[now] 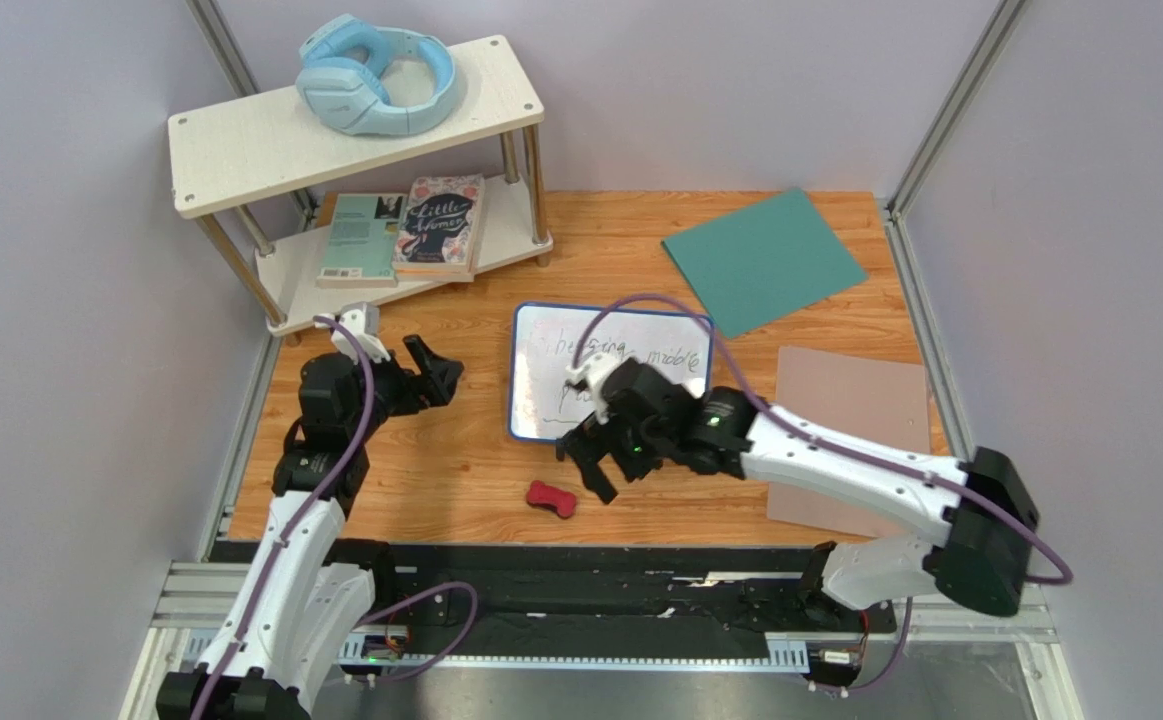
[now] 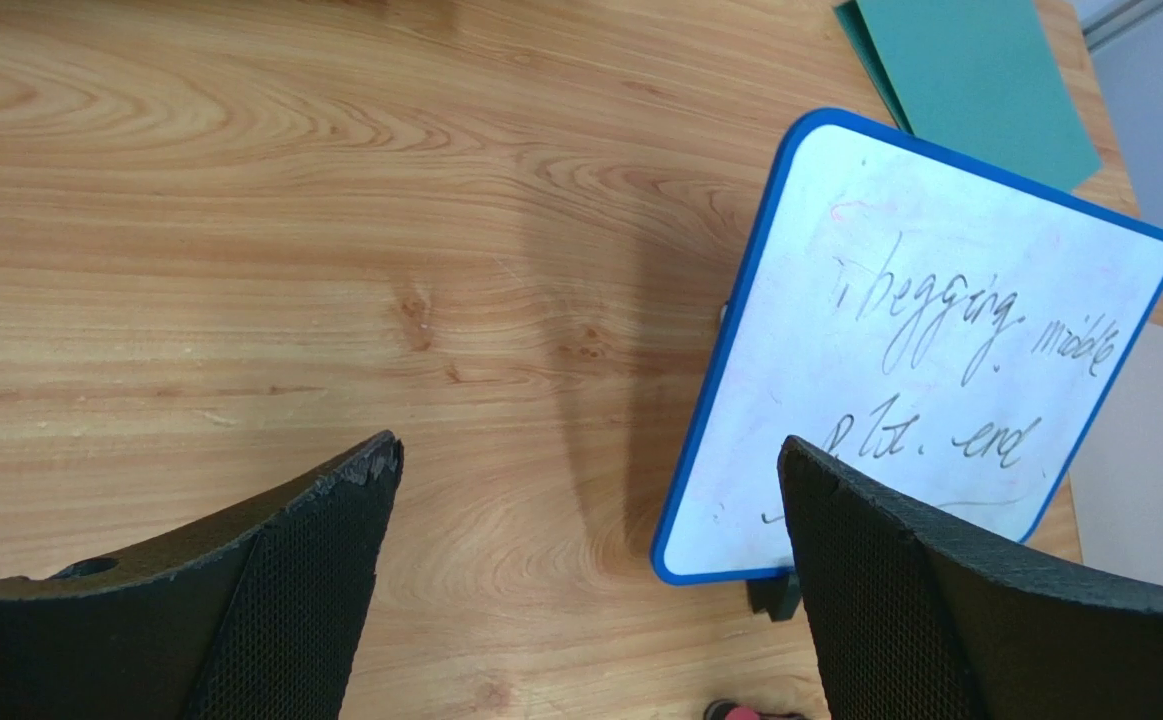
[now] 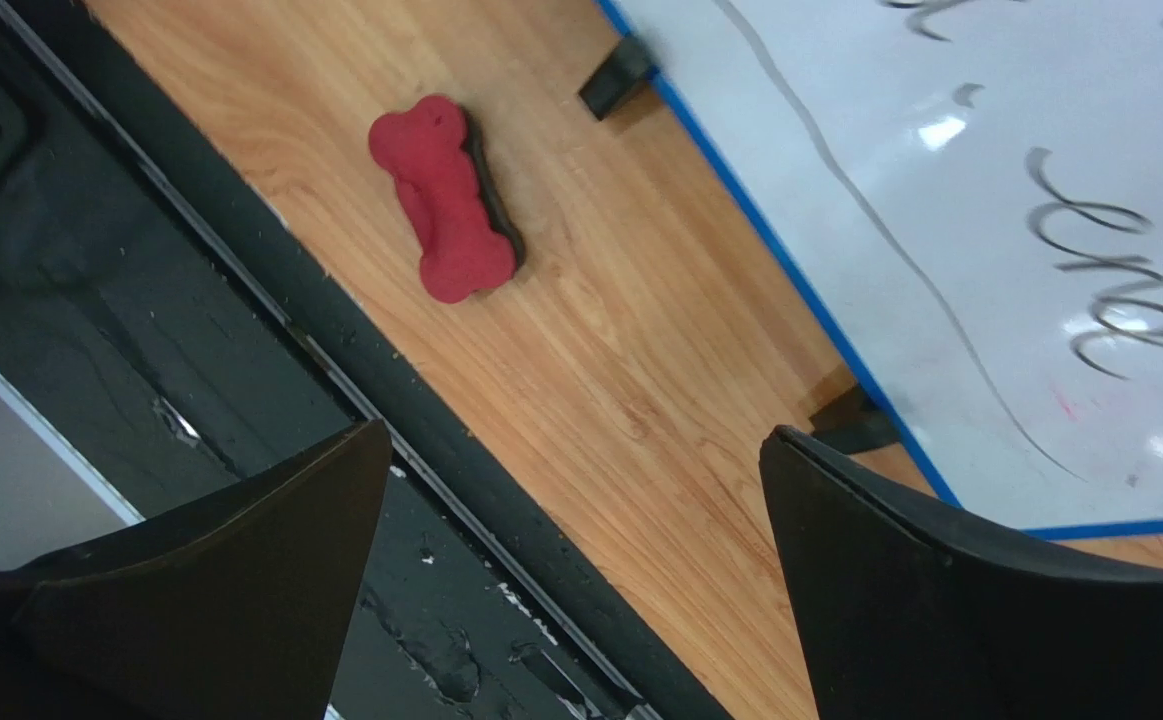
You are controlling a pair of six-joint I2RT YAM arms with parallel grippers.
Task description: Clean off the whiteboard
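The whiteboard [image 1: 610, 372], writing unerased, sits mid-surface. The right end effector [image 1: 592, 464] hangs wide and empty, apparently bound for the red eraser [image 1: 550, 498] by the near edge; the left end effector [image 1: 434, 371] hovers wide too.

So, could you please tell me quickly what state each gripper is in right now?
Left gripper: open, holding nothing.
Right gripper: open, holding nothing.
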